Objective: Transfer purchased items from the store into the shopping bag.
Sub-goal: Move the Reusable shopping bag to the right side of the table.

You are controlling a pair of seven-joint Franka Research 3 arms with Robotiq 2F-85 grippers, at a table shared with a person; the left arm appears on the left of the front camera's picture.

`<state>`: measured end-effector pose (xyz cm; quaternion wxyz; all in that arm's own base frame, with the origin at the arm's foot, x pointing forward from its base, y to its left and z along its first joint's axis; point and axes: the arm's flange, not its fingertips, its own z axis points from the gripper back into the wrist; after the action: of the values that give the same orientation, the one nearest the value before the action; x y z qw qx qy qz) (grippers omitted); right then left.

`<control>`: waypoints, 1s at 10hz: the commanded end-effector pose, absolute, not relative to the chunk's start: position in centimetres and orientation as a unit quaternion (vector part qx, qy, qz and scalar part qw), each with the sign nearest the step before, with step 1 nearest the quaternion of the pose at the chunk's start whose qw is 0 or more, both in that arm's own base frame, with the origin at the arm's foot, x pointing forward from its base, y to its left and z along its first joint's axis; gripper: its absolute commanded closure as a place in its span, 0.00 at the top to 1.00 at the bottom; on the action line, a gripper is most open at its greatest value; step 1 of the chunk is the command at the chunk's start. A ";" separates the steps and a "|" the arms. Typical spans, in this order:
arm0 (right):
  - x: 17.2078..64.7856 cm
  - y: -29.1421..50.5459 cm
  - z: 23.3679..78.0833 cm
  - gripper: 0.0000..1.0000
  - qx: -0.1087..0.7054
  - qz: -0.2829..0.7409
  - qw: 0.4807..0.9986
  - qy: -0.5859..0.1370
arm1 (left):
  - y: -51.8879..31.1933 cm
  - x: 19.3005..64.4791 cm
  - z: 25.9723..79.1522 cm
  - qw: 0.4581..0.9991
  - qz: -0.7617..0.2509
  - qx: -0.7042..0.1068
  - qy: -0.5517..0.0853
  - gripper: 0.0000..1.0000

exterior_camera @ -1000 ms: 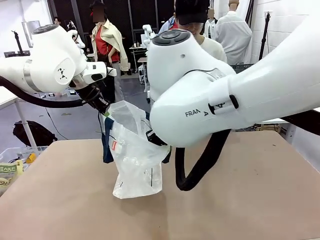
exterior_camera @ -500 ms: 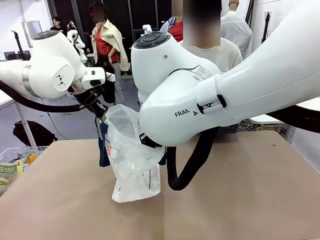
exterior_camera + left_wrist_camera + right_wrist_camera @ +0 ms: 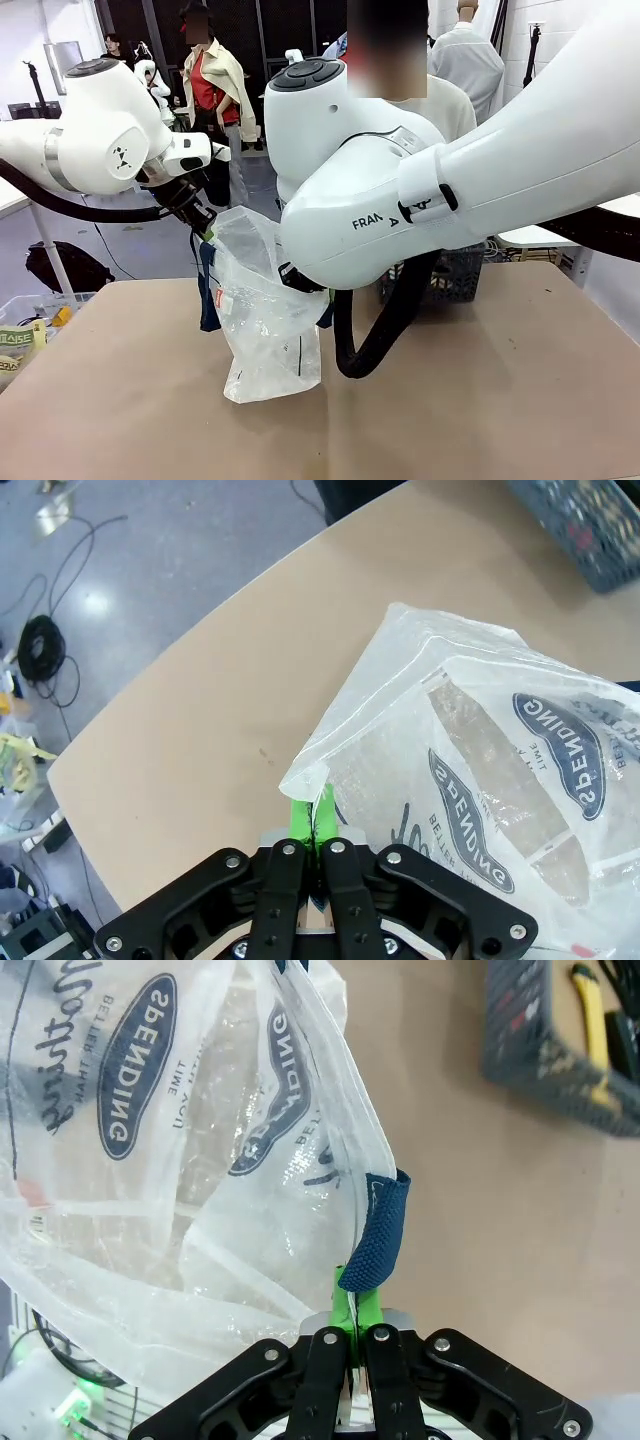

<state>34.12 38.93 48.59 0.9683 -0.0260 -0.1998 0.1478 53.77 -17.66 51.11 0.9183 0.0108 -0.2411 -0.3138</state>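
Observation:
The shopping bag (image 3: 265, 325), clear crinkly plastic with navy strap handles, stands on the table between both arms. My left gripper (image 3: 204, 228) is shut on its upper left rim; in the left wrist view the green pads (image 3: 300, 815) pinch a corner of the plastic (image 3: 470, 740). My right gripper (image 3: 355, 1310) is shut on the opposite rim beside a navy strap (image 3: 378, 1235). A small red-and-white label (image 3: 219, 297) shows through the bag's side. The store, a dark grey lattice basket (image 3: 452, 272), sits on the table behind my right arm, with a yellow item (image 3: 590, 1010) inside.
A person in a light top (image 3: 440, 100) stands at the far side behind the basket. My bulky right arm (image 3: 400, 200) blocks the middle of the front view. Bare tan tabletop (image 3: 480, 400) spreads in front and to the right. A bin of oddments (image 3: 20, 335) sits off the table's left.
Both arms and the bag have barely moved. The grey basket has come into view on the table behind my right arm. Both grips on the bag are unchanged.

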 end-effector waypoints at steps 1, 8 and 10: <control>33.9 38.7 48.4 0.00 -0.024 0.147 0.968 -0.201 | -17.3 53.8 51.5 0.920 -0.311 0.012 -0.239 0.00; 33.9 38.7 48.4 0.00 -0.024 0.147 0.968 -0.201 | -17.3 53.8 51.5 0.920 -0.311 0.012 -0.239 0.00; 33.9 38.7 48.4 0.00 -0.024 0.147 0.968 -0.201 | -17.3 53.8 51.5 0.920 -0.311 0.012 -0.239 0.00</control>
<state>34.11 38.94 48.60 0.9683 -0.0258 -0.1998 0.1480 53.76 -17.66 51.10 0.9184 0.0108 -0.2409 -0.3138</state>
